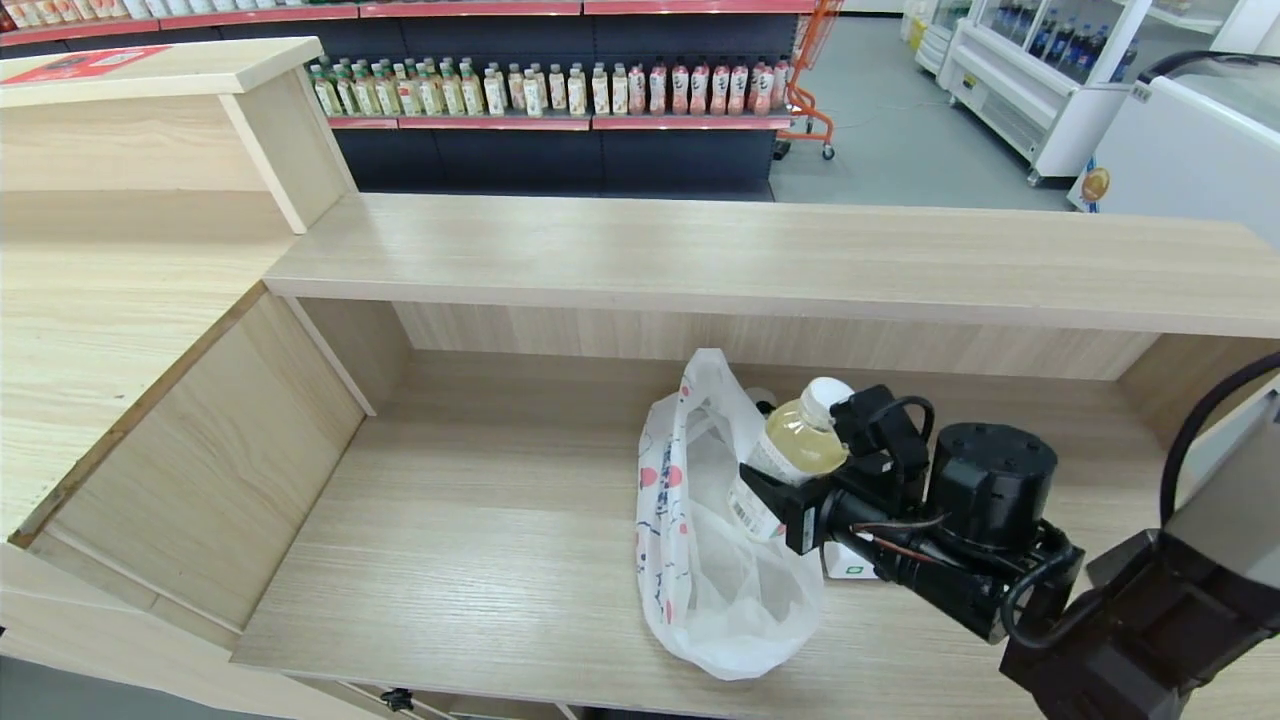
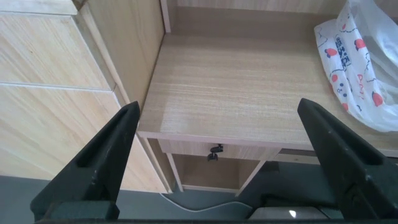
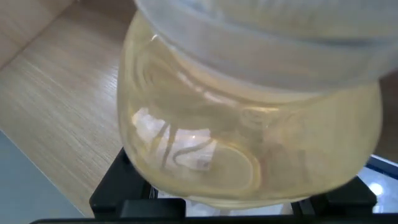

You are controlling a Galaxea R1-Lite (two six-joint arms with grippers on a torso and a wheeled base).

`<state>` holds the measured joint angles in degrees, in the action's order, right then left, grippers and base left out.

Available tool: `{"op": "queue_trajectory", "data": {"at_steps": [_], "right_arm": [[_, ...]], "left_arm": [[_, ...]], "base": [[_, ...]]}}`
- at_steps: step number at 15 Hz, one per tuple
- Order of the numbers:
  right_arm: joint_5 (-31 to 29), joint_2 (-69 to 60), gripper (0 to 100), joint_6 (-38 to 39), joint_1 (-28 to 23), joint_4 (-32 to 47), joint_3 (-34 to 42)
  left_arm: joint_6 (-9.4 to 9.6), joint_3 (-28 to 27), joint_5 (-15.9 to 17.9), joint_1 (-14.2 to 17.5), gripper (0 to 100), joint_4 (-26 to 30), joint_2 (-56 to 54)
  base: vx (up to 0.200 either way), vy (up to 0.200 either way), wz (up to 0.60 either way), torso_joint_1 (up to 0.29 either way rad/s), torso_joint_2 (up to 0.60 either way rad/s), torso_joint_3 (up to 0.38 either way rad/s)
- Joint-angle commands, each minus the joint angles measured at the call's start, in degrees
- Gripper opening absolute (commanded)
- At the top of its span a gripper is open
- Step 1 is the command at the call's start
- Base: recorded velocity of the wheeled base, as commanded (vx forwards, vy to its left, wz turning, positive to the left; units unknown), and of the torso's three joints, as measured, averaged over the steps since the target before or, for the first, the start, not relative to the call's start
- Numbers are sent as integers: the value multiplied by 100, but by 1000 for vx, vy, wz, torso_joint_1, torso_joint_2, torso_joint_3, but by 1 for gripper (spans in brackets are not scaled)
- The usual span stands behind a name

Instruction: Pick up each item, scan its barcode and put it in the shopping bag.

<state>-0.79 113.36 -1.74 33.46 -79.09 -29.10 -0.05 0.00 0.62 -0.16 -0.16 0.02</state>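
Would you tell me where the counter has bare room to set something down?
The lower counter is bare between the left side panel and the shopping bag. Crowded right of the bag: right gripper holding the bottle, white box.

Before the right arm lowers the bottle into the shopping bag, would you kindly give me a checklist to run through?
1. Hold of the right gripper on the bottle: ok, jaws closed on its body.
2. Mouth of the shopping bag open: ok, it gapes below the bottle.
3. Alignment of the bottle over that mouth: ok in the head view; height above it cannot tell.
4. Scan of the barcode done: cannot tell.
5. Clearance of the left gripper from the bag: ok, jaws open, held back off the counter.
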Motion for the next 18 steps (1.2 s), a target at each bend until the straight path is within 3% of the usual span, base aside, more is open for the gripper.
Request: {"op": "queue_trajectory", "data": {"at_steps": [1, 4, 18], "right_arm": [[18, 652, 0, -151, 134, -528, 335], [158, 1153, 0, -415, 161, -1091, 370], [220, 1777, 0, -942, -50, -1091, 106]], "left_arm": [[-4, 0, -1, -2, 100, -2, -2], [-4, 0, -1, -2, 100, -2, -2], [-4, 0, -1, -11, 100, -2, -2]], "base": [[0, 0, 0, 0, 0, 0], [0, 0, 0, 0, 0, 0], [0, 0, 0, 0, 0, 0]]}}
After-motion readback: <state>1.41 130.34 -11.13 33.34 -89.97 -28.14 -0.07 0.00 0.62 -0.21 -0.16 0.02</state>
